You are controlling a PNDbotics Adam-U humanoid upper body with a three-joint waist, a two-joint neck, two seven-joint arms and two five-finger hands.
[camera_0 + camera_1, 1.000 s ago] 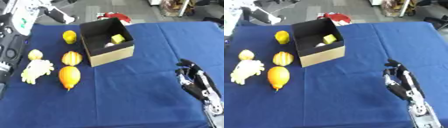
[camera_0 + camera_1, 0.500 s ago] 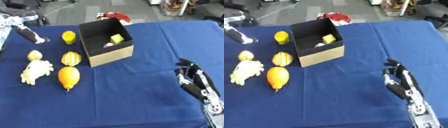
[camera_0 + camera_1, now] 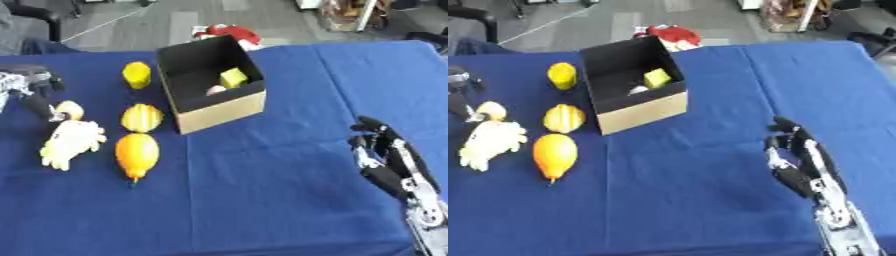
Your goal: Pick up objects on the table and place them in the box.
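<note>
Left of the cardboard box (image 3: 214, 85): smooth yellow fruits, one ribbed squash (image 3: 141, 117).

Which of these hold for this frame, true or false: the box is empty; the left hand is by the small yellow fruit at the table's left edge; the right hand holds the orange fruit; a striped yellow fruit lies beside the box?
1. The box is empty. False: a yellow block and a pale object lie inside it.
2. The left hand is by the small yellow fruit at the left edge. True.
3. The right hand holds the orange fruit. False: it rests idle at the lower right, fingers relaxed, far from the fruit.
4. A striped yellow fruit lies beside the box. True, on its left.
</note>
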